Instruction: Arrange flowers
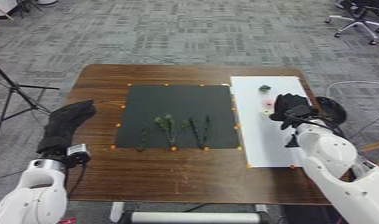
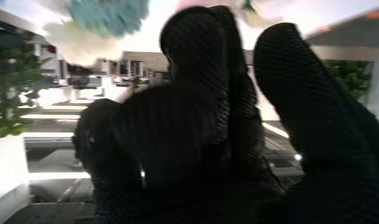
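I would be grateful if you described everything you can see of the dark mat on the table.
The dark mat is a flat, matte, near-black, oblong sheet lying on the brown table, just left of the white sheet. Small orange markers dot its edges. Green stems lie on its near part.

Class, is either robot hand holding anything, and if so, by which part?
Nothing appears to be held: the left robot hand is empty, and the right robot hand grips no visible stem.
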Robot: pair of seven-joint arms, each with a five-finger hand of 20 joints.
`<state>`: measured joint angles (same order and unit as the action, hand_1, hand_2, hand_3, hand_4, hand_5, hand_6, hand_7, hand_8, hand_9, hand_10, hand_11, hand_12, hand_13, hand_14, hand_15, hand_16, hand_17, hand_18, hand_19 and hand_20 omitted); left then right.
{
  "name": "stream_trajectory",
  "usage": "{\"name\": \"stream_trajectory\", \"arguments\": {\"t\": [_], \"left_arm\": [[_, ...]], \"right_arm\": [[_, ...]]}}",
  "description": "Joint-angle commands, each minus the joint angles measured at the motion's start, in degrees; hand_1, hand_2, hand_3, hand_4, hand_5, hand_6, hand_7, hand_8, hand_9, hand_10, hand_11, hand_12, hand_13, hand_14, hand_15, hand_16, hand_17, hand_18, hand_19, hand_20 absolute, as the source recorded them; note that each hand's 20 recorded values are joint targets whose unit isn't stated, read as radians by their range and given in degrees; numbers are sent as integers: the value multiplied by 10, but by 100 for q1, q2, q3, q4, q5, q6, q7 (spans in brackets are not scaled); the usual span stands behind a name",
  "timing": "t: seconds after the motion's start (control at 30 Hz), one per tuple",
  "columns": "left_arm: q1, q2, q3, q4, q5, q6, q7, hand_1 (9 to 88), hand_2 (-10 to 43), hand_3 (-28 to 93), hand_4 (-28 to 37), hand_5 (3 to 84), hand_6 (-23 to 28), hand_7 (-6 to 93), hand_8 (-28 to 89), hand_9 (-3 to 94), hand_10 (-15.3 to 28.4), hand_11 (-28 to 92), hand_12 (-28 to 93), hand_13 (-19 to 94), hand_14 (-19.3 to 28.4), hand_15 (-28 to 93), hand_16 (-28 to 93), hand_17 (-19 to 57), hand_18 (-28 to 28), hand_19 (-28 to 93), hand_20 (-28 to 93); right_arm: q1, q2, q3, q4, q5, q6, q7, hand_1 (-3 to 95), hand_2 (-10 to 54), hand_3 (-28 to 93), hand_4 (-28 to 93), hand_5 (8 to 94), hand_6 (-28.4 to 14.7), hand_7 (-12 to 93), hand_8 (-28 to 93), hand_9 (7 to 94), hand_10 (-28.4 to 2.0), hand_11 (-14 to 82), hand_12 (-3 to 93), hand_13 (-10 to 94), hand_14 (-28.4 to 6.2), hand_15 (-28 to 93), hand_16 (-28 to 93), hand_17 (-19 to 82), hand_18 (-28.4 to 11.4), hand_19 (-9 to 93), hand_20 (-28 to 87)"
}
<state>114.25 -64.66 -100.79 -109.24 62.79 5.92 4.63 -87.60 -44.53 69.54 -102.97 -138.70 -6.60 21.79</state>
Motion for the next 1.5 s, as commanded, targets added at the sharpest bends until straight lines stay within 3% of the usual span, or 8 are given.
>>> {"name": "stream_trajectory", "arguments": {"t": [0.03,0.77,0.83,1.1,1.2,1.3,1.37,1.5], "left_arm": [[-4,-17,0,3,-26,-94,-73,286,39,656,-204,485,56,188,-73,457,144,231,124,357,186,201,30,35,148,134,178],[-47,-39,-22,49,-27,-117,-73,285,39,656,-204,484,56,189,-73,457,144,231,124,358,186,199,30,34,147,134,178],[-46,-27,-39,60,-31,-107,-73,286,39,655,-204,485,56,189,-73,457,144,231,124,357,186,199,30,35,147,134,178],[14,272,-264,136,208,58,251,286,39,655,-204,487,55,189,-74,459,144,233,125,362,187,201,30,40,144,129,174],[-48,403,-449,387,489,300,470,288,40,653,-203,491,56,189,-74,465,144,232,123,371,186,203,28,49,137,110,167],[-43,619,-456,560,-75,1022,559,268,62,666,-241,491,50,189,-77,475,142,227,117,356,162,132,26,61,104,47,160],[47,519,-658,516,-173,1077,710,231,104,682,-274,460,38,172,-81,468,142,212,111,325,149,91,29,57,88,21,160],[-33,608,-470,563,-433,1445,1099,202,240,643,-282,421,22,143,-91,460,137,184,105,280,120,66,13,47,68,11,151]], "right_arm": [[181,47,-120,-108,5,-63,-49,274,-95,592,-58,644,-55,149,-34,783,-143,224,235,882,-55,404,349,515,-179,880,498],[748,-256,-968,1078,-802,347,-218,435,-95,588,-106,666,-40,182,-33,809,-120,211,223,916,-31,420,351,549,-160,903,496],[787,-246,-1005,1095,-762,443,-217,501,-95,538,-112,683,-33,176,129,836,-108,202,252,925,-26,423,356,558,-155,909,489],[1360,-64,-1404,741,-365,968,-388,625,-51,439,-125,758,-10,196,192,898,-98,233,229,937,-15,469,342,588,-146,929,476],[1926,-7,-1764,486,-98,976,-563,628,-52,442,-126,761,-8,200,190,900,-94,237,229,937,-13,474,339,590,-144,930,481],[2617,-84,-2170,235,364,783,-820,621,-55,457,-129,763,-9,204,185,901,-92,238,229,937,-11,478,338,591,-143,931,485],[3094,-196,-2502,68,783,600,-930,616,-58,467,-129,765,-9,205,180,901,-94,237,229,937,-10,478,339,590,-143,932,487],[3817,-656,-3035,-30,1475,102,-1150,609,-62,483,-136,766,-4,209,170,901,-93,231,228,937,-9,480,343,587,-142,932,494]]}}
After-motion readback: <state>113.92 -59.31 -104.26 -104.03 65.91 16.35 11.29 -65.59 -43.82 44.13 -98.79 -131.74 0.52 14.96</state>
